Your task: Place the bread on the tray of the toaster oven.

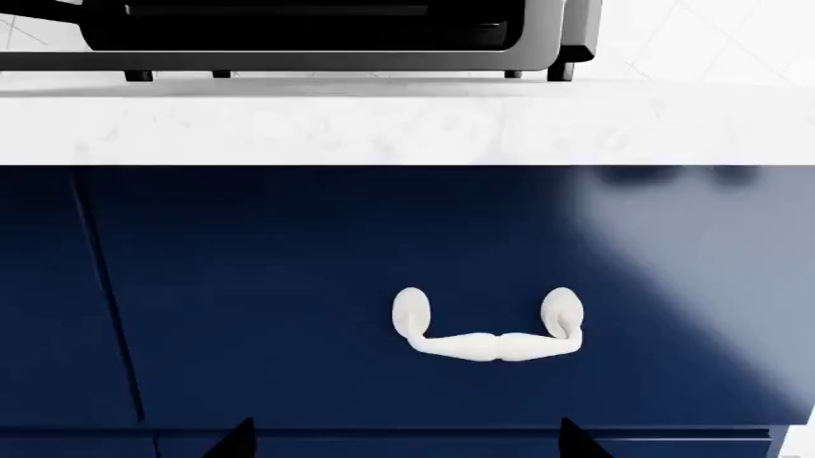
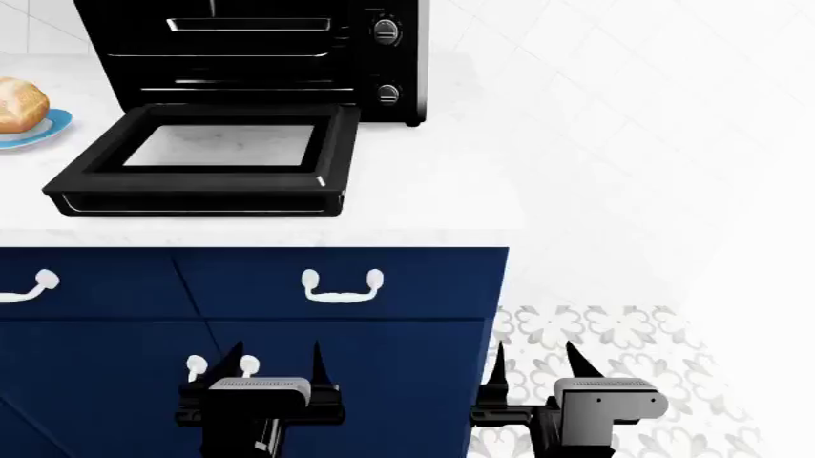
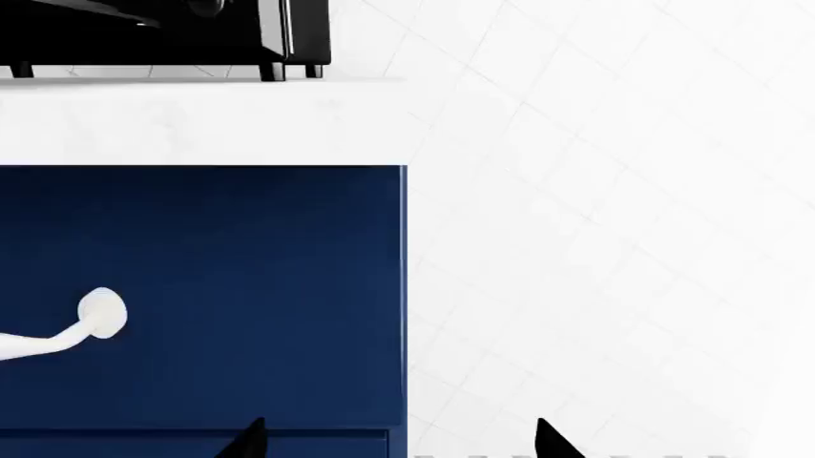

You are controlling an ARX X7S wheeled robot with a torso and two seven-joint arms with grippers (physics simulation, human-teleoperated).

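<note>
The bread [image 2: 18, 103], a golden-brown loaf, lies on a blue-rimmed plate [image 2: 41, 132] at the counter's far left, partly cut off by the edge of the head view. The black toaster oven [image 2: 255, 57] stands on the counter with its glass door [image 2: 217, 157] dropped open. Inside the dark cavity a shiny-rimmed tray [image 2: 248, 26] shows faintly. My left gripper [image 2: 274, 363] [image 1: 405, 439] and right gripper [image 2: 535, 361] [image 3: 397, 441] hang low in front of the blue cabinet, well below the counter. Both are open and empty.
The white marble counter [image 2: 433, 191] ends just right of the oven, with white tiled wall and patterned floor [image 2: 612, 334] beyond. Blue drawers below carry white handles [image 2: 342, 286] [image 1: 488, 329] [image 3: 76, 324]. The open door overhangs toward the counter's front edge.
</note>
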